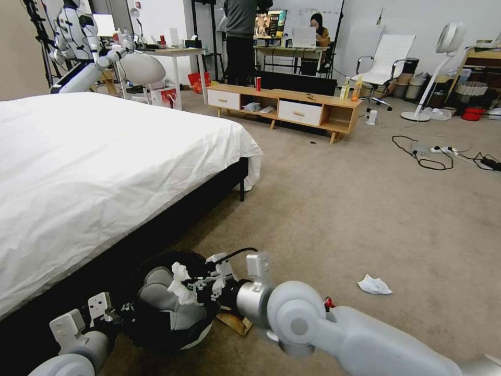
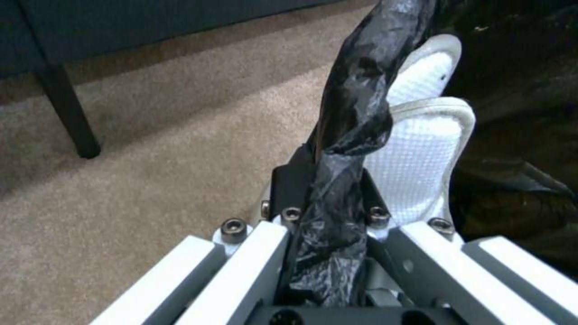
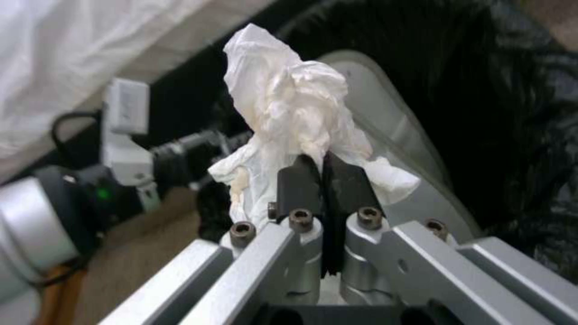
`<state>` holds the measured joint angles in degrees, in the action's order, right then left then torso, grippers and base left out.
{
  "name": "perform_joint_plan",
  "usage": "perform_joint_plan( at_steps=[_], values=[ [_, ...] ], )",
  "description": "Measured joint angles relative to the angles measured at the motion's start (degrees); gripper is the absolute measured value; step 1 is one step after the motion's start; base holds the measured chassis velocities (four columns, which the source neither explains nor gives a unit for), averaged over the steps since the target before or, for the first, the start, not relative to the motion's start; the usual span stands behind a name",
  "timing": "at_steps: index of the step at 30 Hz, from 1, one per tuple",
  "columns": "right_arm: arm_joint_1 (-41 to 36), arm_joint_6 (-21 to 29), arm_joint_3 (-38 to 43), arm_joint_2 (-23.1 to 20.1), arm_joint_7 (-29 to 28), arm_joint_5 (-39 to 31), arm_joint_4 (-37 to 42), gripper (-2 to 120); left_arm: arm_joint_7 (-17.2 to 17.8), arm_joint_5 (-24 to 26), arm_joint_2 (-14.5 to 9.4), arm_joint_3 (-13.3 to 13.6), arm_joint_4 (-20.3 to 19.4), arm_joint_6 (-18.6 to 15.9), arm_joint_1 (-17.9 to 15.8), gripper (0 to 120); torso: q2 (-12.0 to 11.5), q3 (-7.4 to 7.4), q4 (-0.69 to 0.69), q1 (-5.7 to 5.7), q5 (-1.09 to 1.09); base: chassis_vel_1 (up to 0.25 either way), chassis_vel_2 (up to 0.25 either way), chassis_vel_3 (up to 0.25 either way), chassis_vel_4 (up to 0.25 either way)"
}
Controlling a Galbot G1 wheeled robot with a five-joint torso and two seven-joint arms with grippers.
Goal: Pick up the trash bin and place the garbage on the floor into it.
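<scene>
Two grippers work low beside the bed (image 1: 104, 156). The left gripper (image 2: 328, 189) is closed on the rim of the trash bin (image 1: 172, 313), with the black bag (image 2: 355, 104) pinched between its fingers, and it holds the bin tilted, just above the floor (image 1: 365, 209). The right gripper (image 3: 322, 180) is closed on a crumpled white tissue (image 3: 289, 99) and holds it over the bin's mouth. Another white tissue (image 1: 373, 285) lies on the carpet, well apart to the right. A brown paper piece (image 1: 234, 321) lies under the right arm.
</scene>
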<state>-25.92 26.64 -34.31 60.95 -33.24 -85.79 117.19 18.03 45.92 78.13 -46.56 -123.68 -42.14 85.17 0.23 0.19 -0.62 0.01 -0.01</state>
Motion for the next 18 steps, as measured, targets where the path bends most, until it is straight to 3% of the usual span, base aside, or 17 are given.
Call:
perform_joint_plan(
  at_steps=[18],
  values=[
    [-2.2, 2.5, -1.1, 1.2, -3.0, 3.2, -5.2, 3, -0.4, -0.1, 0.8, -0.4, -1.1, 0.0, 0.5, 2, 0.0, 0.0, 0.0, 0.0, 0.01, 0.0, 0.0, 0.0, 0.0]
  ],
)
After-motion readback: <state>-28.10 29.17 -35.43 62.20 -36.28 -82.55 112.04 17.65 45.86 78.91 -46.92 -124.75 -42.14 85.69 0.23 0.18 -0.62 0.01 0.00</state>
